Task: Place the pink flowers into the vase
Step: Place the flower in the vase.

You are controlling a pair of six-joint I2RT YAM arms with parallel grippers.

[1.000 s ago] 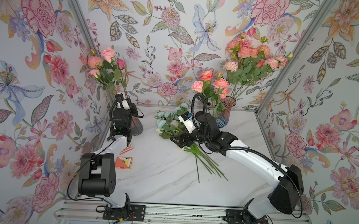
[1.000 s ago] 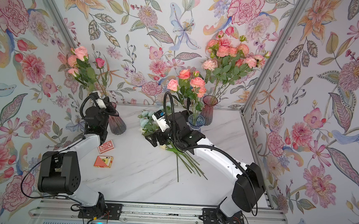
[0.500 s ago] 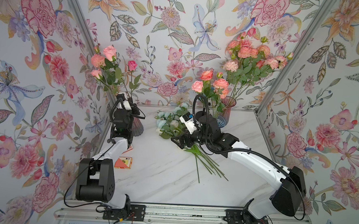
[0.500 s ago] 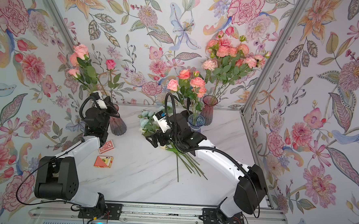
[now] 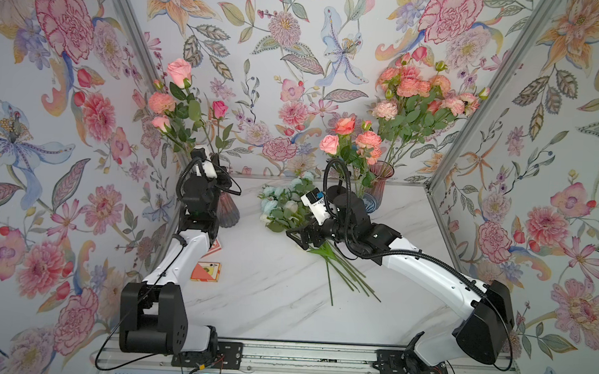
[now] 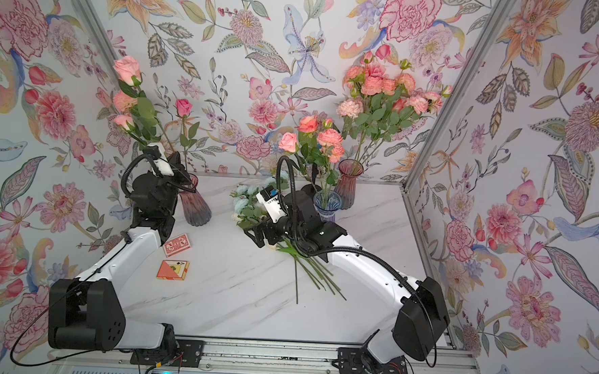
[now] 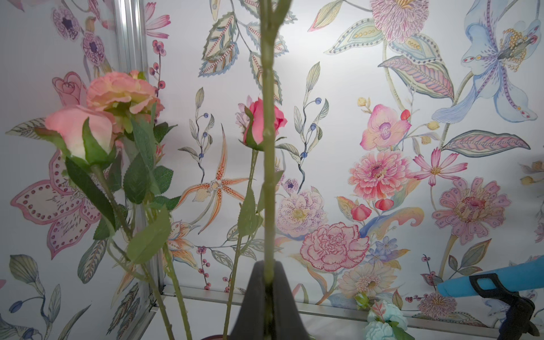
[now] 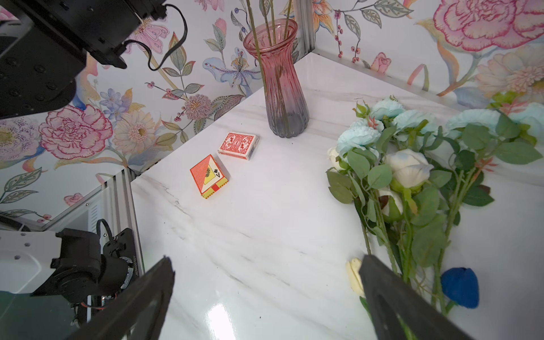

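three glass vases stand on the marble tabletop [image 5: 267, 298], and all the pink flowers [image 5: 176, 100] in view rise from them or from a gripper; none lies flat. farthest left, the ribbed pink-to-grey vase [image 6: 195, 207] holds several leafy roses and a ruffled bloom, which lean toward the wall corner because the stems are far taller than the vase. the left gripper [image 7: 267, 273] sits just above its mouth with its jaws pressed together on one green stem [image 7: 268, 147], pinching it upright, probably so that it can drop straight through the narrow neck. whether the foot of that stem is already inside the vase cannot be told. two playing card boxes [image 6: 176, 244] lie on the marble near this vase, apart from the work. toward the middle, a bunch of white and pale-blue blooms [image 5: 283, 204] lies on its side with its stems fanned toward the front; it is not pink, so it seems right that it is left there. the right gripper [image 8: 265, 265] hovers well above those stems, jaws spread wide and holding nothing. behind it, a small blue vase [image 6: 327, 205] carries coral and pink roses. to its right, a taller purple-pink vase [image 6: 349, 183] carries a full bunch of carnation-like blooms. the held stem looks like the last one to seat.
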